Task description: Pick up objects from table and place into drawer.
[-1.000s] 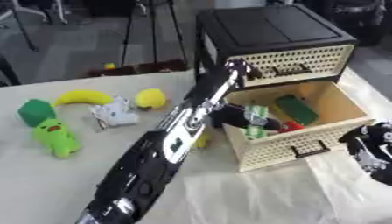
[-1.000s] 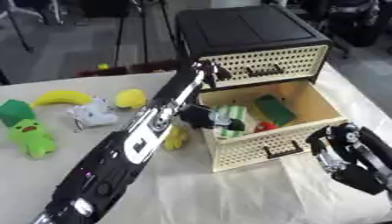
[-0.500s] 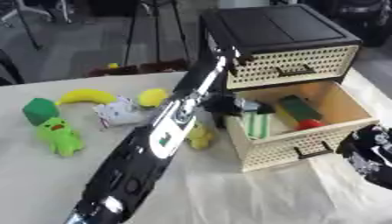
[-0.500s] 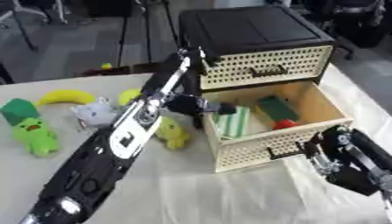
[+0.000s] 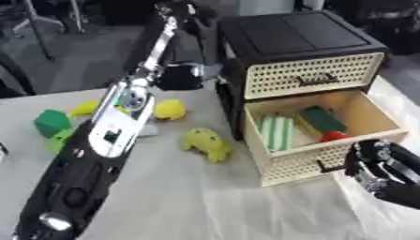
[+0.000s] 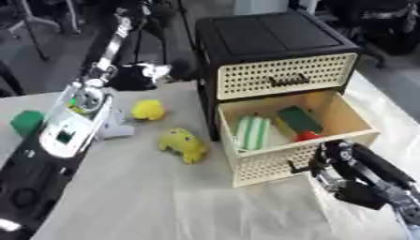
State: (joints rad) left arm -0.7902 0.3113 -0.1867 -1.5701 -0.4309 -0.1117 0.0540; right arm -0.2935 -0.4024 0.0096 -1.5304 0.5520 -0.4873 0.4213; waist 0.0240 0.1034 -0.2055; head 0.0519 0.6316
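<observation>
The black cabinet [image 5: 287, 37] has its lower wicker drawer [image 5: 299, 161] pulled out. Inside lie a green-and-white striped item [image 5: 276, 131], a dark green block [image 5: 321, 118] and a small red thing [image 5: 332, 136]. My left arm crosses the table from the lower left, and its hand [image 5: 180, 77] hangs blurred to the left of the cabinet, away from the drawer. On the table are a yellow toy [image 5: 205, 143], a round yellow thing [image 5: 168, 108] and a green block [image 5: 51, 123]. My right hand [image 6: 348, 171] rests open at the drawer's front right corner.
The cabinet's upper drawer [image 5: 316, 75] is shut. A banana-like yellow shape [image 5: 82, 108] and a light green toy [image 5: 56, 140] show partly behind my left arm. Chairs and stands fill the floor beyond the table's far edge.
My left hand has come out of the drawer and swung left and back. The striped item it held now lies in the drawer. The whole picture has also shifted.
</observation>
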